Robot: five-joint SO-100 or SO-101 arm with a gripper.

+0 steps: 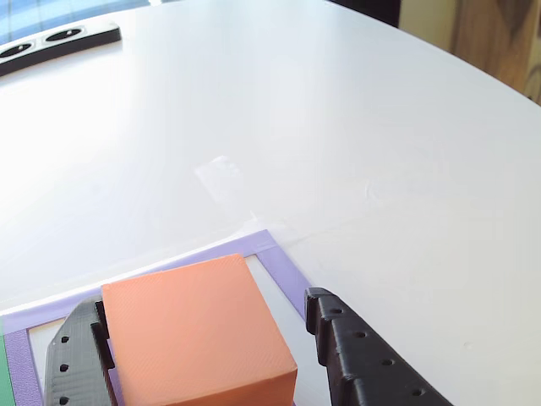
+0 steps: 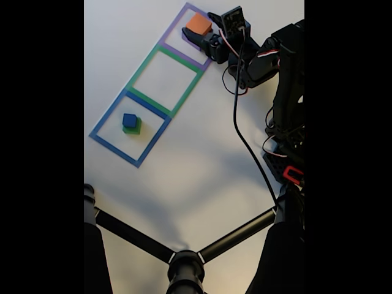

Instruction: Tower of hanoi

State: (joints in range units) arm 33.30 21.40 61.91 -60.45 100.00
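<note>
In the fixed view, three taped squares are laid in a diagonal row on the white table (image 2: 202, 159): a blue square (image 2: 98, 136) lowest left, a green square (image 2: 184, 92) in the middle, a purple square (image 2: 174, 27) top right. A blue cube (image 2: 129, 120) is stacked on a green cube (image 2: 133, 129) inside the blue square. The orange cube (image 2: 198, 24) is seen inside the purple square, with the gripper (image 2: 195, 32) around it. In the other view, the orange cube (image 1: 190, 334) is flanked by the gripper (image 1: 203, 355); fingers (image 1: 363, 355) are parted, the left one touching, the right one just apart.
</note>
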